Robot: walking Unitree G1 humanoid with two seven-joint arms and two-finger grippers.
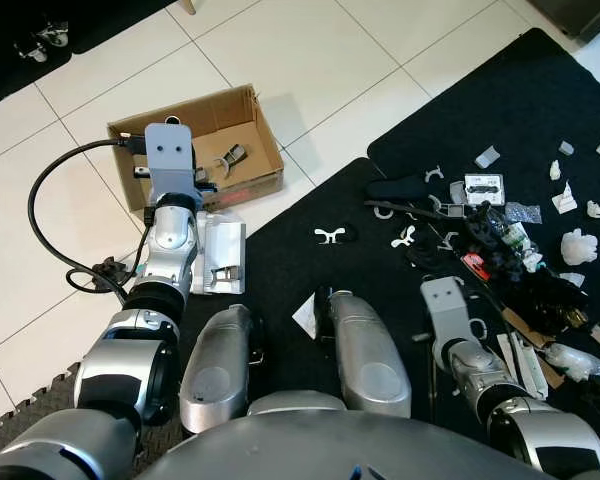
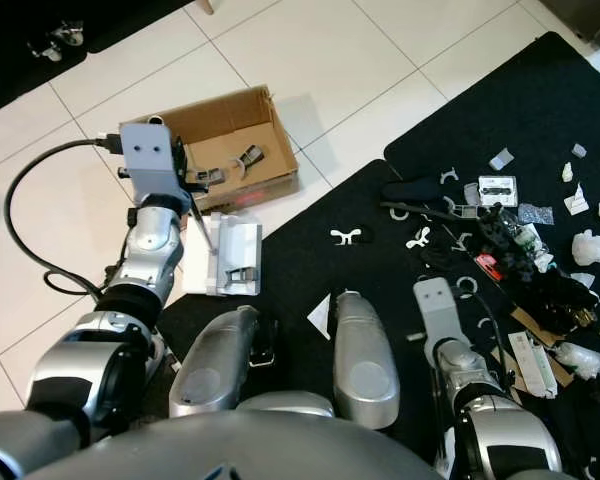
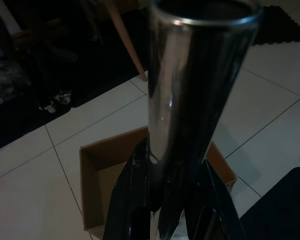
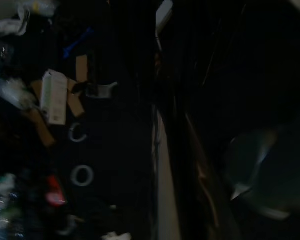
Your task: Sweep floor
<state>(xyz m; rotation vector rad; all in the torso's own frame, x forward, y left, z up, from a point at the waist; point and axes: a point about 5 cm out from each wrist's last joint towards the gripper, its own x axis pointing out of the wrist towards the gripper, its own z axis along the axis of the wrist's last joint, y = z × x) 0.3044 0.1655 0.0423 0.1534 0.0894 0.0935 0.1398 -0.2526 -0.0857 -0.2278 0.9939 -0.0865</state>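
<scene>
White tiles (image 1: 310, 50) with grey grout fill the upper left. A brown cardboard box (image 1: 250, 130) sits on them. Black mat (image 1: 540, 90) at right carries white, clear and red scraps (image 1: 580, 243). Silver arms (image 1: 170, 250), black cable (image 1: 40, 200).

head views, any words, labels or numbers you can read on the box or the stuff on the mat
No text can be read.
Cardboard box: a reddish mark on its front wall, too blurred to read.
White-framed card on the black mat: dark print, too small to read.
Small red item in the litter: no legible lettering.
White carton, right wrist view: too dark to read.
</scene>
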